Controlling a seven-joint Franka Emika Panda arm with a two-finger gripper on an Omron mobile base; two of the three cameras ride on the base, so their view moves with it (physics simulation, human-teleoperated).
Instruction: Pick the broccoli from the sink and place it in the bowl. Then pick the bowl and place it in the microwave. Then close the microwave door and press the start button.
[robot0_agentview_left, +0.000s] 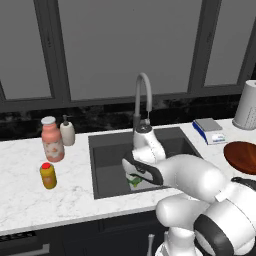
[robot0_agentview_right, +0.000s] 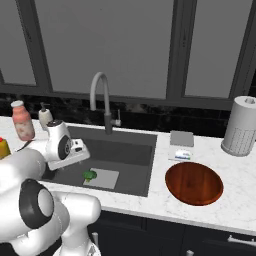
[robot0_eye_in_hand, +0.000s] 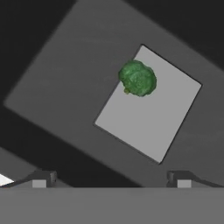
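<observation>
Our gripper (robot0_eye_in_hand: 111, 177) hangs above the sink (robot0_agentview_right: 135, 145) with its 2 fingertips (robot0_eye_in_hand: 43, 178) spread wide and nothing between them. Below it we see the broccoli (robot0_eye_in_hand: 137, 78) lying on the basin's light bottom plate (robot0_eye_in_hand: 153, 118), at its left corner. Right of the sink, on the counter (robot0_agentview_right: 240, 190), rests the bowl (robot0_agentview_right: 194, 183).

Broccoli (robot0_eye_in_hand: 137, 78) in sink (robot0_agentview_right: 135, 155), bowl (robot0_agentview_right: 194, 183) right.

Arm bent low over the dark grey rectangular sink (robot0_agentview_left: 107, 160).
Small green broccoli floret (robot0_agentview_left: 134, 181) partly hidden behind white arm. Pink bottle (robot0_agentview_left: 52, 139), yellow jar (robot0_agentview_left: 48, 175) left; glossy reddish-brown bowl (robot0_agentview_left: 242, 156), paper-towel roll (robot0_agentview_left: 247, 105) right.
</observation>
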